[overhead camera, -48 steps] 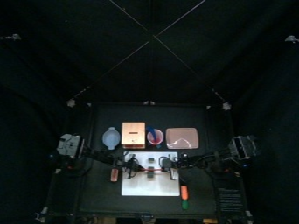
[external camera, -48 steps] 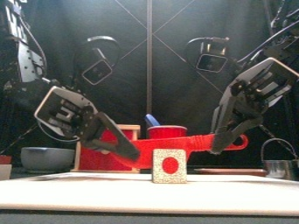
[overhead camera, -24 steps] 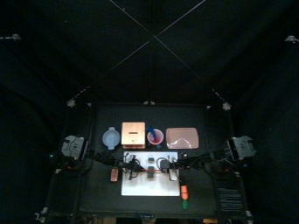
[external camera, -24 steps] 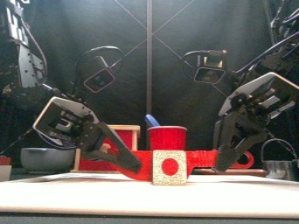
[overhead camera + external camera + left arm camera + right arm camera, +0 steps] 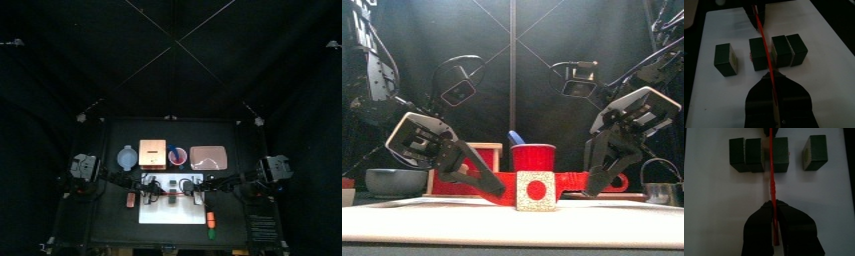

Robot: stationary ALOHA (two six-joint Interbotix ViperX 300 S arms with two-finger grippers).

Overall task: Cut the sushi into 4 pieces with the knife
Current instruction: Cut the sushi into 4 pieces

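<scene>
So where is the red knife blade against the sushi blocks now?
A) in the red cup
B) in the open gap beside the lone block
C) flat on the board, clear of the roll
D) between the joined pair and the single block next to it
D: in the right wrist view the red knife runs between the joined pair and the next block, with the lone block apart.
</scene>
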